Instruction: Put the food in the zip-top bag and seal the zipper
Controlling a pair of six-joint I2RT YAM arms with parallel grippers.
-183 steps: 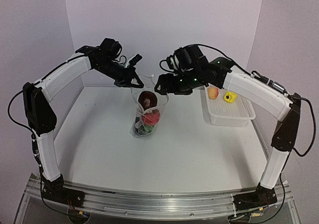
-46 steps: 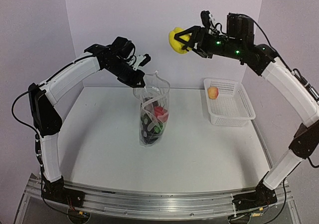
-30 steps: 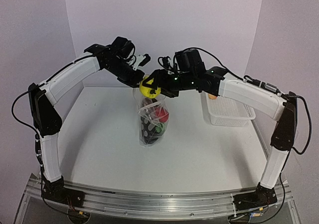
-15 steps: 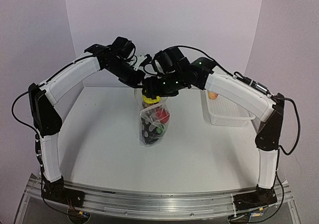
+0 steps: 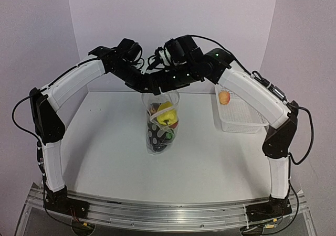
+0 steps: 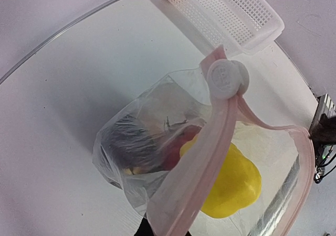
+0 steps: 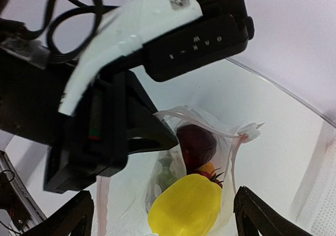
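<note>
The zip-top bag (image 5: 159, 133) stands upright mid-table, its mouth wide open. My left gripper (image 5: 143, 85) is shut on the bag's rim and holds it up; in the left wrist view only a dark tip (image 6: 143, 229) shows under the pinkish zipper strip (image 6: 210, 157) and its slider (image 6: 227, 78). The right gripper (image 5: 161, 82) hovers open just above the mouth, fingers (image 7: 79, 215) spread wide. A yellow pepper (image 7: 185, 207) lies loose on top of the food inside the bag, over a dark purple piece (image 7: 197, 141) and red and green ones. The pepper (image 5: 166, 114) sits below both grippers.
A white perforated basket (image 5: 247, 121) stands at the back right with a peach-coloured fruit (image 5: 224, 97) in it. In the left wrist view the basket (image 6: 236, 15) lies beyond the bag. The two arms meet closely over the bag.
The right gripper carried the yellow pepper over the bag mouth, opened and let it go. The pepper now lies inside the bag. The left gripper has kept its hold.
</note>
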